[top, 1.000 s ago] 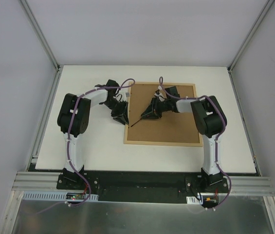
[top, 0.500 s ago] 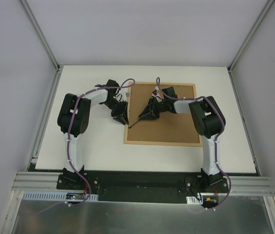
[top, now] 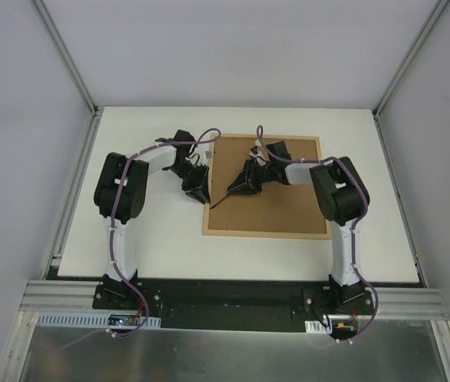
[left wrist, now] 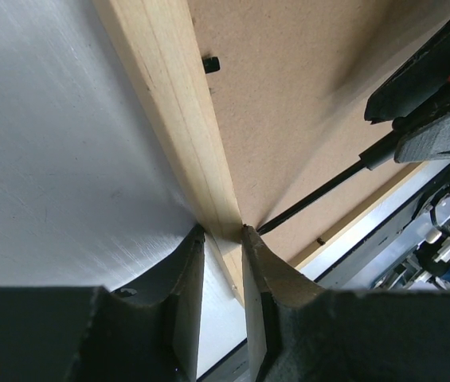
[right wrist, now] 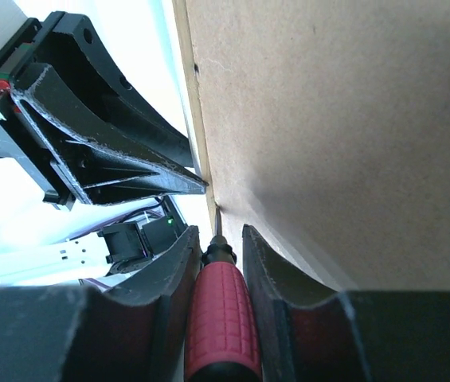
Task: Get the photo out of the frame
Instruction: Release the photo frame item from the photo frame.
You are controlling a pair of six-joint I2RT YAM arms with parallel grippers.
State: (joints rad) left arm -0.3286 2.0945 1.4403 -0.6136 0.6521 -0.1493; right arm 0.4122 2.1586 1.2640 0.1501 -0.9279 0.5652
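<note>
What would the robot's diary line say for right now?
left claw: pinching frame edge | right claw: holding screwdriver, tip at frame edge | frame: back side up | photo: not visible

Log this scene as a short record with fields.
frame: face down on table, brown back up
photo: not visible
left gripper: closed on the frame's left wooden rim
right gripper: holding a red-handled screwdriver, tip at the seam between back and left rim

White arms [top: 118, 247]; black joints [top: 121, 187]; purple cables [top: 209, 135]
</note>
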